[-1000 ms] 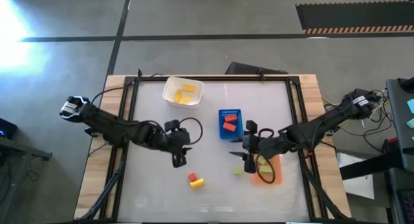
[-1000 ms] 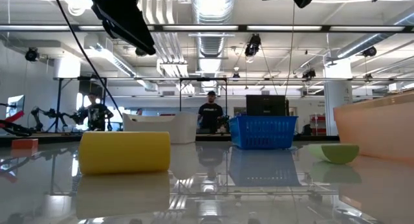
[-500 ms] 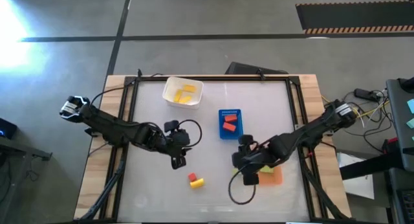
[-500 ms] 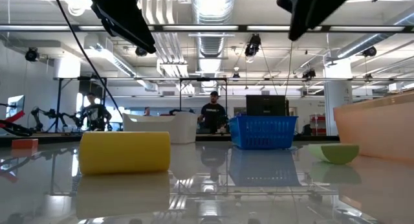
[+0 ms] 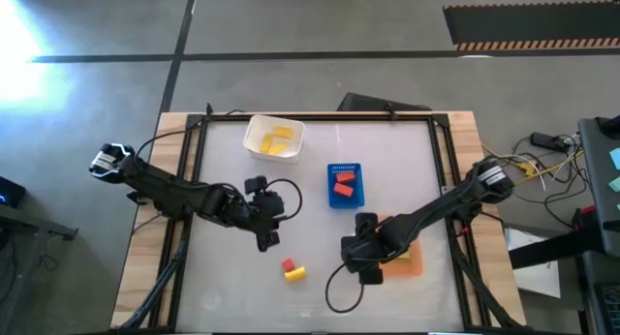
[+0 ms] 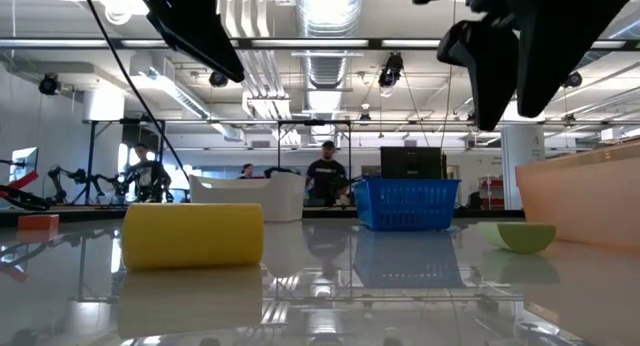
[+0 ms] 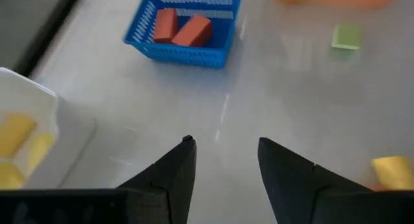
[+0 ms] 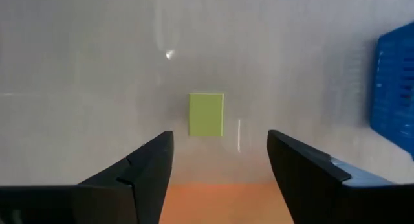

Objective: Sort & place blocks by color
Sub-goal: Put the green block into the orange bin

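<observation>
Right hand [image 8: 217, 175], released, is centred over the green block [image 8: 206, 114]. Risk: a fingertip probably clips the orange tray [image 5: 407, 259] just beside it. Left hand [image 7: 223, 162], released, waits mid-frame.

A glossy white counter [image 5: 223, 287] fills the middle of the high view, edged in pale wood. A white square tub [image 5: 274, 138] sits at its upper left, a blue basket tray [image 5: 344, 185] near centre, and an orange flat tray [image 5: 407, 260] at lower right. In the low view's centre, a person [image 6: 326, 176] stands in the room behind the counter.
</observation>
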### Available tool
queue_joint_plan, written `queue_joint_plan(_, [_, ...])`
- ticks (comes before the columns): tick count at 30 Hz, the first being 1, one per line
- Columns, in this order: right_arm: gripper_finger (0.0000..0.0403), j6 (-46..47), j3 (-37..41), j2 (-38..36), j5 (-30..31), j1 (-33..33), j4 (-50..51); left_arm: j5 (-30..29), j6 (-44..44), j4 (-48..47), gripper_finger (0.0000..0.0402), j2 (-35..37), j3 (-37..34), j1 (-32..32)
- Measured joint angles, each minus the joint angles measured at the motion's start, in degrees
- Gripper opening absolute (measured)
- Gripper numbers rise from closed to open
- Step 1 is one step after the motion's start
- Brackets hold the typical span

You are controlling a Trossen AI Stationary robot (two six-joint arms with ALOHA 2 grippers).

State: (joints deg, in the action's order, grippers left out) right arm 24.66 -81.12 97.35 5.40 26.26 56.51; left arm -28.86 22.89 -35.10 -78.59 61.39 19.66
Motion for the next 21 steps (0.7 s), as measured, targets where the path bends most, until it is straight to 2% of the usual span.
queue_joint_plan(8, [0.026, 2.8, -5.2, 7.4, 0.3, 0.0, 3.4, -4.6, -5.8, -0.5, 0.0151, 0.2, 0.0, 0.0])
queue_joint_plan(14, [0.0252, 3.1, -5.4, 11.6, 0.4, 0.0, 3.6, -14.7, -7.2, -2.2, 0.0151, 2.3, -1.0, 0.0])
queue_joint_plan(21, [0.0251, 4.3, -5.4, 14.3, 0.2, 0.0, 3.0, -15.1, -4.8, -2.0, 0.0151, 6.9, -5.2, 0.0])
